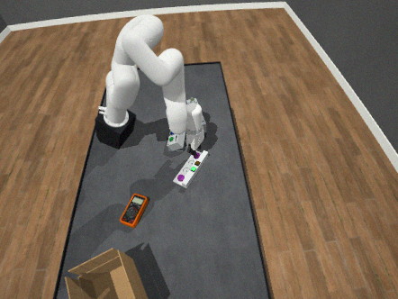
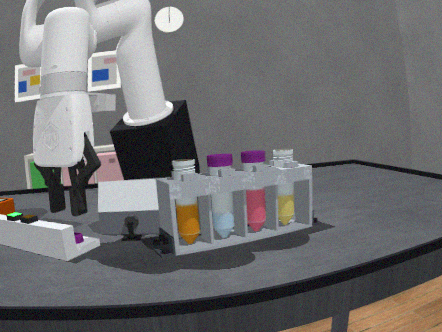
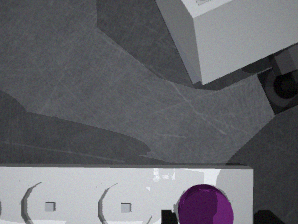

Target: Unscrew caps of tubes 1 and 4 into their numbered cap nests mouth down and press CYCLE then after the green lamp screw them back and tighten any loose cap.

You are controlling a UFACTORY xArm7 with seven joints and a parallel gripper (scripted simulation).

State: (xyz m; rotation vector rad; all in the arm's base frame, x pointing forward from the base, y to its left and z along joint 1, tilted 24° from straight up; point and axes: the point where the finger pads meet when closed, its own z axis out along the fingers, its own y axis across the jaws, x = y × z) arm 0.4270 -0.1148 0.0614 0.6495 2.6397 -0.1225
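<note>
The white cap tray (image 1: 188,178) (image 2: 45,234) (image 3: 75,180) holds a purple cap at each end, one (image 1: 196,155) (image 3: 205,206) (image 2: 78,237) under my gripper and the other (image 1: 180,177) at the far end. The two middle nests (image 3: 116,205) are empty. The green lamp (image 1: 194,168) (image 2: 14,216) is lit. My gripper (image 1: 194,149) (image 2: 66,211) hangs just above the tray's end cap, fingers apart and holding nothing. In the tube rack (image 2: 240,186) the orange tube (image 2: 184,167) and the yellow tube (image 2: 283,156) are uncapped. The two middle tubes carry purple caps (image 2: 220,160) (image 2: 253,156).
The white key housing (image 1: 175,141) (image 2: 127,200) (image 3: 240,35) stands right beside the tray and the rack. An orange multimeter (image 1: 134,210) lies further along the mat. An open cardboard box (image 1: 105,275) stands at the mat's near end.
</note>
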